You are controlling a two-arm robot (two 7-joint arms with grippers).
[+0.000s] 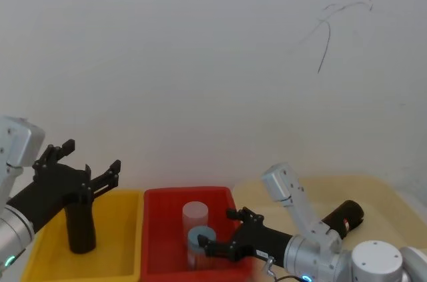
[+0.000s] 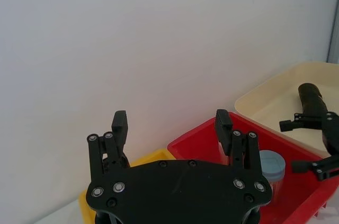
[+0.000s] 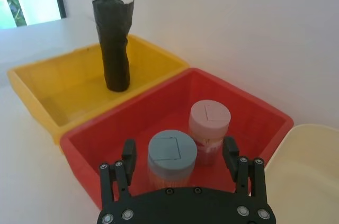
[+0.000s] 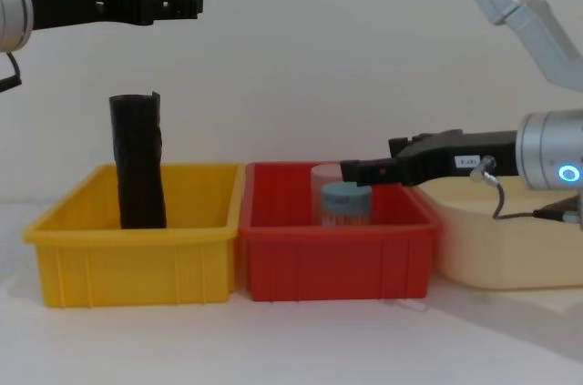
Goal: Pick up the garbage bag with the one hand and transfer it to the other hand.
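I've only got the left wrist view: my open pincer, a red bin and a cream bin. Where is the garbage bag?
Observer: The garbage bag stands upright in the yellow bin, which sits to the left of the red bin.
Operator: How does my left pincer sit relative to it?
Observer: In the chest view, the left pincer hangs open well above the bag's top and is not touching it.
Operator: And the right pincer?
Observer: The right pincer hovers open at the red bin, where a pink-lidded jar stands beside the blue-lidded jar.
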